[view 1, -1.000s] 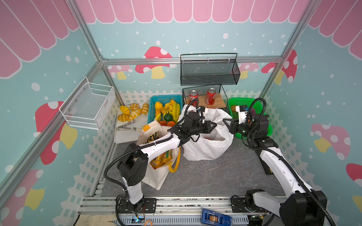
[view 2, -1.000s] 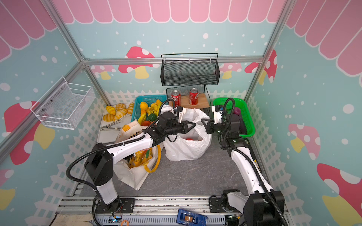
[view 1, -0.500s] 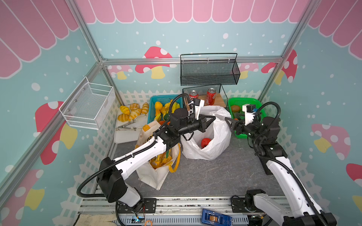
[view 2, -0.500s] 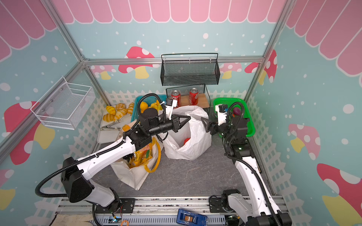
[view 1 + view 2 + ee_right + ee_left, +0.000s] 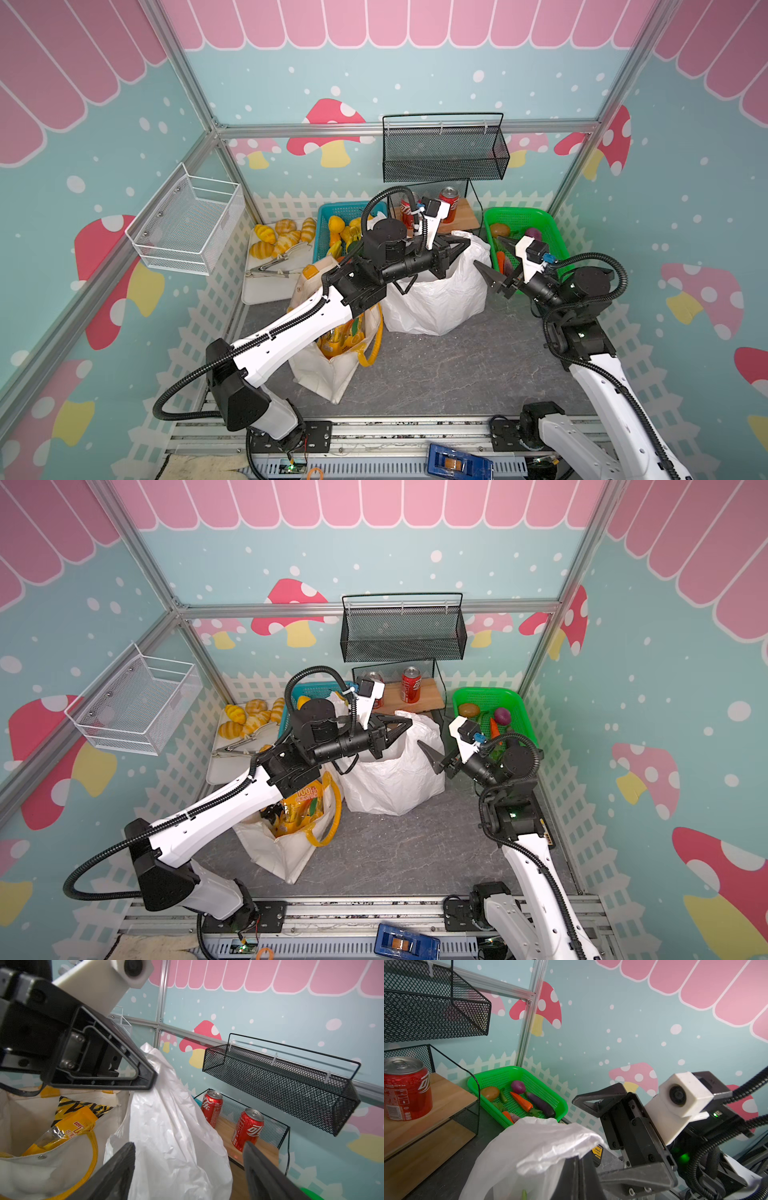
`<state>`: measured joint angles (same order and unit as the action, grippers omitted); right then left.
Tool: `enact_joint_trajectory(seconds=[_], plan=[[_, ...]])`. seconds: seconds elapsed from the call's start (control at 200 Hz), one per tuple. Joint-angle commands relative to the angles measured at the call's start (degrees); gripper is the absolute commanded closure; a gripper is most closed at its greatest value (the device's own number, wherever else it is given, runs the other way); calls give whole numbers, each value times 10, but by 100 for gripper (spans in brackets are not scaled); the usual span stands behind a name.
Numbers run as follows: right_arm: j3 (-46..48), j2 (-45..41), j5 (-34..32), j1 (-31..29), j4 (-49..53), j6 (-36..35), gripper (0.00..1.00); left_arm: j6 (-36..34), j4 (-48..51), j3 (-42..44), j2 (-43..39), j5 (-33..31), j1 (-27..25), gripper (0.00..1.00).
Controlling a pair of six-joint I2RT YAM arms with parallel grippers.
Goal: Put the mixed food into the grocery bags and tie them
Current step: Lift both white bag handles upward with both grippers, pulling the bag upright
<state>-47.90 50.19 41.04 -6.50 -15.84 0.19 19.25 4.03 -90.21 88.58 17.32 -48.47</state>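
The thin crinkly white plastic carrier bag (image 5: 436, 299) is standing on the grey tabletop (image 5: 457, 365) in both top views, its mouth being drawn upward. The left gripper (image 5: 462, 248) is reaching over the bag from the tote's side, its jaws pressed together and pinching the bag's upper edge (in the left wrist view the plastic is draping over the black finger). The right gripper (image 5: 488, 252) is hovering just beside the bag on the opposite side, jaws spread wide and gripping nothing, its two black fingers (image 5: 116, 1167) framing the bag's crumpled wall in the right wrist view. The cream canvas tote with yellow handles (image 5: 328, 374) is slumping against the bag under the left arm and is carrying the orange-yellow crinkly snack packet (image 5: 68, 1126) and the black-and-yellow crinkly snack packet (image 5: 83, 1105). The green plastic mesh basket (image 5: 515, 210) is sitting behind the bag, beyond the right gripper, and in it the small orange toy carrot (image 5: 522, 1101) and the purple toy eggplant (image 5: 540, 1103) are lying side by side, outside either bag. Two red soda cans (image 5: 247, 1128) are standing on a wooden shelf (image 5: 226, 1128) directly behind the bag.
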Motion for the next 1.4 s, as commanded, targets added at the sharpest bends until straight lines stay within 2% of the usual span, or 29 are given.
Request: enact_joint_trajectory(seconds=[0.0,0.085,0.26,0.355,0.395,0.425,0.535,0.57,0.62,0.725,0.81,0.926,1.021,1.181,1.296,1.391], plan=[[6,18,54,-3,-61,-56,14,-23,26,-24,8,-1,-3,100],[-2,41,67,-3,-60,-79,13,-26,28,-23,4,6,-5,100],[-35,94,139,-4,-65,-68,13,-32,34,-26,5,17,-5,100],[-48,117,155,-3,-69,-63,17,-32,34,-25,6,24,-5,100],[-48,123,161,-3,-78,-56,24,-33,35,-26,6,24,-5,100],[-46,127,166,-3,-86,-49,33,-33,35,-26,6,26,-5,100],[-31,133,165,-1,-116,-17,82,-38,39,-27,6,35,-4,100],[-22,130,159,0,-124,-9,92,-40,43,-27,3,38,-2,94],[-7,122,140,3,-130,2,100,-41,46,-20,-5,38,3,85],[21,103,117,9,-142,29,100,-39,47,19,-42,19,29,60],[41,91,103,12,-145,51,100,-31,37,76,-85,-35,67,43],[64,78,99,14,-162,70,100,-12,37,133,-115,-123,138,28],[78,64,95,14,-173,72,100,-15,79,108,-80,-129,183,21],[79,59,89,15,-171,69,100,-63,126,16,7,-102,186,13],[78,61,90,15,-172,71,100,-94,138,-30,45,-88,185,13],[78,63,89,16,-171,72,100,-101,140,-54,70,-88,185,18]])
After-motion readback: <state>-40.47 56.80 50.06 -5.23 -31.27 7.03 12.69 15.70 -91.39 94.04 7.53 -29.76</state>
